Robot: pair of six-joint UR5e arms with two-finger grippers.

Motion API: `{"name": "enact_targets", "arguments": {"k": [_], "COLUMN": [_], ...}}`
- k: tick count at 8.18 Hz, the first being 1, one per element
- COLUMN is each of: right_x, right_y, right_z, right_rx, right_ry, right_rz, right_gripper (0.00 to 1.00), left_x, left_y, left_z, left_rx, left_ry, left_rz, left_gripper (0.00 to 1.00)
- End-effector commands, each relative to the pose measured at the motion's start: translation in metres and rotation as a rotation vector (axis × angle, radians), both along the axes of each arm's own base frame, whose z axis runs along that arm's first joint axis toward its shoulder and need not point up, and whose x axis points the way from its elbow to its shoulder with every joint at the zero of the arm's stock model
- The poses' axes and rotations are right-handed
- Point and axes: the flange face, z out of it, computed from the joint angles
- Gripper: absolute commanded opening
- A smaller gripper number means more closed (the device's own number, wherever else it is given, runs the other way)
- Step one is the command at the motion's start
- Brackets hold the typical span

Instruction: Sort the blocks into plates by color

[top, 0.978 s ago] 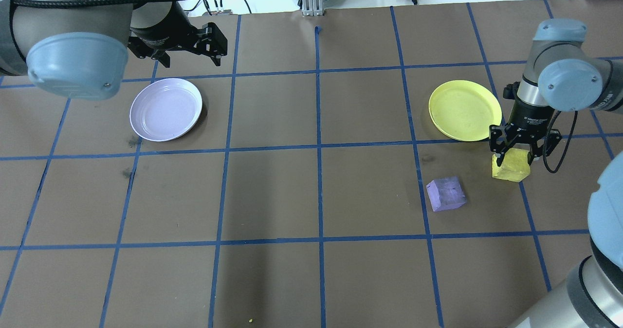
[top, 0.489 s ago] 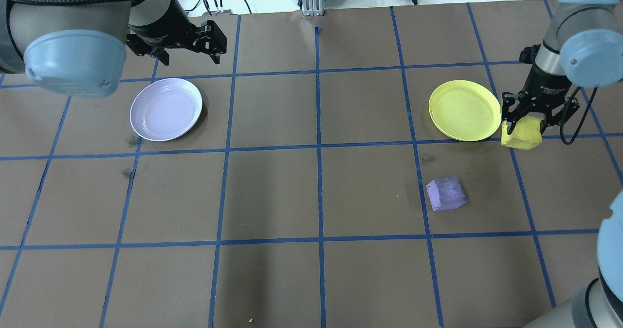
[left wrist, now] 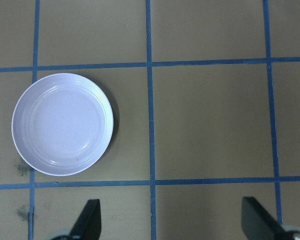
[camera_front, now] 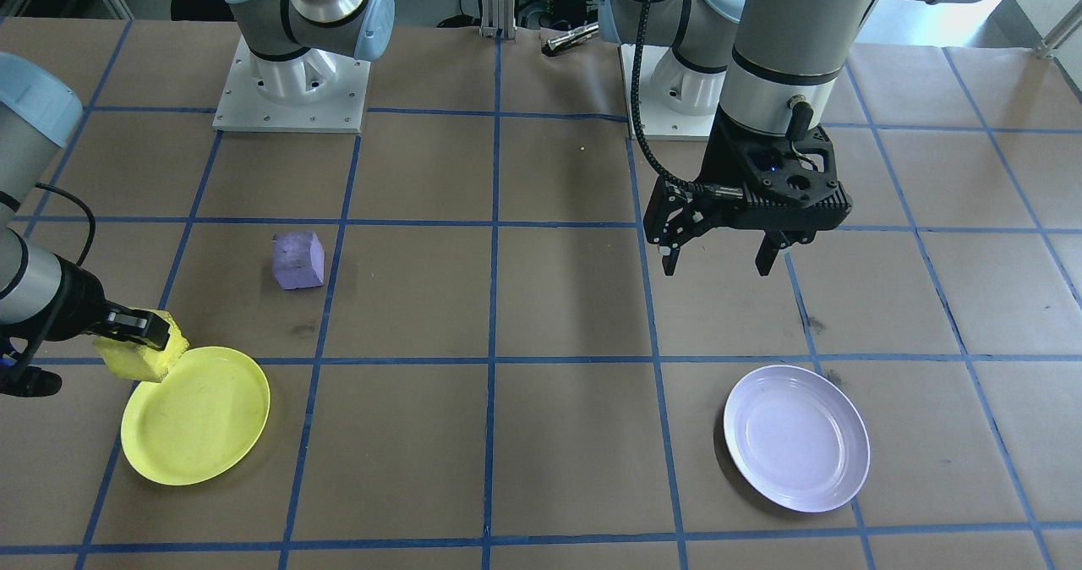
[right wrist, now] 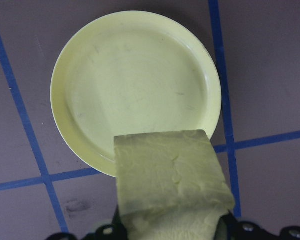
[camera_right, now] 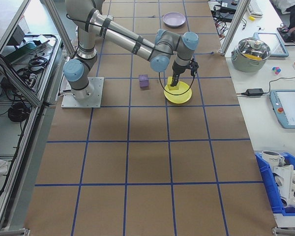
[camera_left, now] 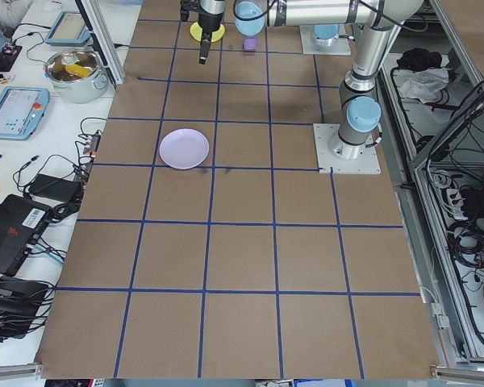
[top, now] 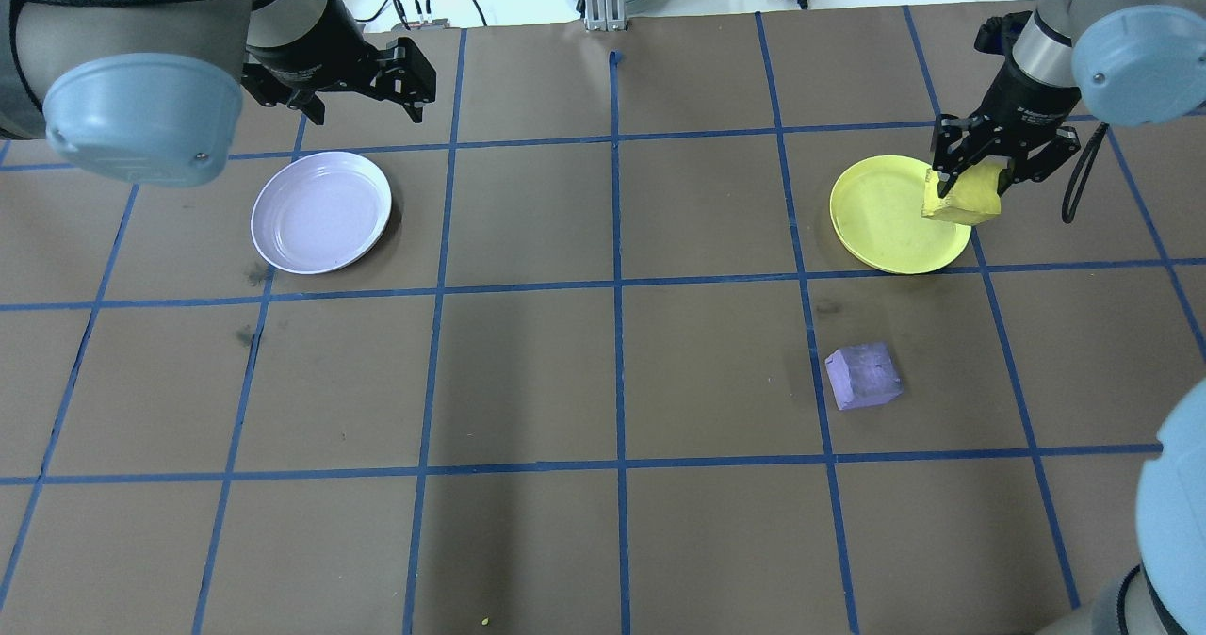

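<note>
I see the right gripper (top: 975, 178) closed on the yellow block (top: 963, 199) and holding it in the air over the edge of the yellow plate (top: 886, 216). The purple block (top: 863, 375) lies on the table (top: 603, 381) near this plate. The left gripper (camera_front: 718, 253) hangs wide open with nothing in it, beside the lavender plate (top: 320, 211).

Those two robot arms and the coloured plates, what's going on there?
The right gripper holds a yellow block in the air over the edge of the yellow plate, not yet released. The purple block sits on the table untouched. The left gripper hangs open and empty near the lavender plate, which has nothing in it.
</note>
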Motion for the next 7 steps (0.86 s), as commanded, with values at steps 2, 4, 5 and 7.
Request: {"name": "enact_targets", "arguments": {"k": [2, 4, 5, 7], "right_x": [0.014, 0.013, 0.012, 0.012], "right_y": [-0.035, -0.041, -0.041, -0.037], "right_z": [-0.04, -0.068, -0.071, -0.061], "right_rx": [-0.085, -0.054, -0.046, -0.044], "right_ry": [0.002, -0.011, -0.002, 0.01], "right_rz": [0.174, 0.173, 0.174, 0.176], "right_gripper": [0.0, 0.0, 0.41, 1.0], "left_x": [0.001, -0.001, -0.001, 0.001], "left_y": [-0.005, -0.022, -0.031, -0.046], "left_z": [-0.008, -0.038, -0.059, -0.089], "left_rx": [0.015, 0.066, 0.102, 0.153], "left_ry": [-0.001, 0.002, 0.0, -0.004], "left_rz": [0.005, 0.001, 0.001, 0.005], "left_gripper": [1.0, 1.0, 1.0, 1.0]}}
